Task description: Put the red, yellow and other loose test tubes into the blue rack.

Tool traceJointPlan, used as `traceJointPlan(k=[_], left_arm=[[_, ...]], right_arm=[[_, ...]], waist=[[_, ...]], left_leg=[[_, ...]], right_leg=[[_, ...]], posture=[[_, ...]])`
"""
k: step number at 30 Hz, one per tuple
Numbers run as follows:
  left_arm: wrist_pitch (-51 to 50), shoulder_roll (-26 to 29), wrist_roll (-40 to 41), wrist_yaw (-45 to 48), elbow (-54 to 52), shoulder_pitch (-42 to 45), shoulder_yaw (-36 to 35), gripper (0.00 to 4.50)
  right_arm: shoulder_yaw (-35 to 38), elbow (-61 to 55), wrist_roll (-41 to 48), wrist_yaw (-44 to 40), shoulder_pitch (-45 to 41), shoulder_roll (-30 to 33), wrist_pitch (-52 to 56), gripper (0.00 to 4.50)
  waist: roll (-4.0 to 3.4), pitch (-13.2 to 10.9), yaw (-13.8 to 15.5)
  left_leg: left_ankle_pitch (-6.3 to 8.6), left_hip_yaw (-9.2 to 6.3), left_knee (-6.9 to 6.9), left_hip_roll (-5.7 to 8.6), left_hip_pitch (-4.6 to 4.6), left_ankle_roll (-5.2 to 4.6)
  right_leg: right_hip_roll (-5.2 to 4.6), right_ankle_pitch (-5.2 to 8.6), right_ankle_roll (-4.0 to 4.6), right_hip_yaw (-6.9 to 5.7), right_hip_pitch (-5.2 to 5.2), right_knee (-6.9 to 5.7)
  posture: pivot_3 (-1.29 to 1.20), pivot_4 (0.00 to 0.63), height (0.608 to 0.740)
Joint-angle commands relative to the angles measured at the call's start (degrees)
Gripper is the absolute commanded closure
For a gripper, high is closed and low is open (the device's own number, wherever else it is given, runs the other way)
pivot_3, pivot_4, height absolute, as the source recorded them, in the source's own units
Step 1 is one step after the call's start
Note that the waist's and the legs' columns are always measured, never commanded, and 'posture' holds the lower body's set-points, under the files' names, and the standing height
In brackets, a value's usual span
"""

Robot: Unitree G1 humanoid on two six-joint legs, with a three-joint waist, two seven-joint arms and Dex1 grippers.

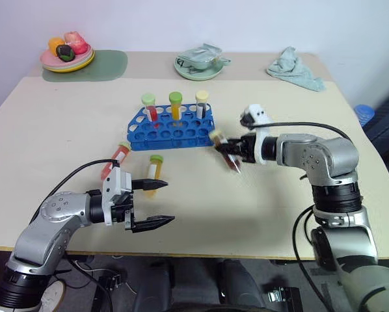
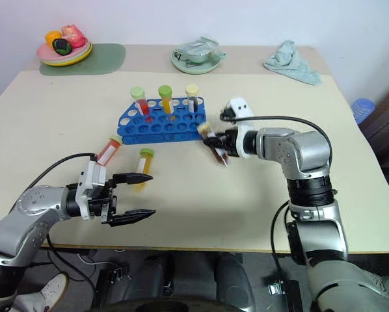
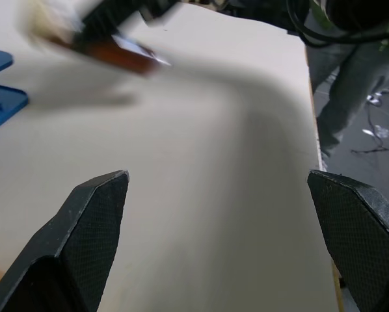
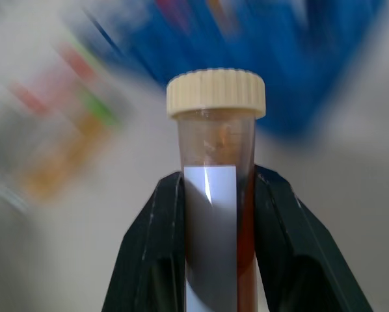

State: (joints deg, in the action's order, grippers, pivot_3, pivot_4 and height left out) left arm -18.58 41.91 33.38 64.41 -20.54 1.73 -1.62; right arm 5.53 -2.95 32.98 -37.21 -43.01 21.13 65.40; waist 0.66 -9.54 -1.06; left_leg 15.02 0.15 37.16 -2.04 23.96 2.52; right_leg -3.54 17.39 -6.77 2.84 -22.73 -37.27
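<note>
- Black fingers of the right tool are closed on the dark brown tube, around its middle, below the cream cap.
- That tube hangs tilted in the air, just beside the right end of the blue rack.
- The left tool is wide open and holds nothing. It hovers low over the worktop, near the front edge.
- The yellow tube lies flat on the worktop, close to the left tool's fingers.
- The red tube lies flat too, a little farther off, near the rack's left end.
- Three tubes already stand in the back row of the rack.
- These tubes look small and light. They are hard plastic, smooth and round, so they could roll or slip.
- I think the best spot to hold one is the middle of the body, across the label, with the cap left free.
- Each tube must stand straight up to go into a hole.
</note>
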Motion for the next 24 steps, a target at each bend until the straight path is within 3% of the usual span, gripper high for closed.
traceJointPlan(k=[1, 11, 24], left_arm=[[-0.2, -0.7, 1.9, -1.1, -1.7, -0.2, -2.2, 0.0], [-1.4, -1.6, 3.0, -4.1, -1.2, 0.7, -4.0, 0.0], [-2.3, -3.5, 3.0, -11.5, -4.2, -1.4, -6.7, 0.0]], right_arm=[[4.6, -3.5, 3.9, -1.4, 1.3, -3.1, -7.9, 3.71], [4.9, 0.9, 1.7, -1.6, 3.1, -10.2, -29.8, 3.71], [2.6, 20.1, -6.5, -1.0, -0.9, -19.9, -60.0, 3.71]], waist=[[0.0, 0.0, 0.2], [-0.01, 0.0, -0.3], [-0.03, 0.0, -0.9]], left_leg=[[0.0, -0.01, 0.01, 0.0, 0.0, 0.0], [-0.01, 0.01, 0.0, 0.0, -0.03, 0.01], [-0.05, 0.0, -0.01, -0.01, -0.04, 0.09]], right_leg=[[-0.01, 0.0, 0.0, -0.01, 0.02, 0.01], [0.01, 0.0, 0.0, -0.01, -0.01, -0.05], [-0.01, 0.0, 0.0, -0.01, -0.02, -0.08]], posture=[[0.0, 0.15, 0.74], [0.0, 0.15, 0.74], [0.0, 0.15, 0.74]])
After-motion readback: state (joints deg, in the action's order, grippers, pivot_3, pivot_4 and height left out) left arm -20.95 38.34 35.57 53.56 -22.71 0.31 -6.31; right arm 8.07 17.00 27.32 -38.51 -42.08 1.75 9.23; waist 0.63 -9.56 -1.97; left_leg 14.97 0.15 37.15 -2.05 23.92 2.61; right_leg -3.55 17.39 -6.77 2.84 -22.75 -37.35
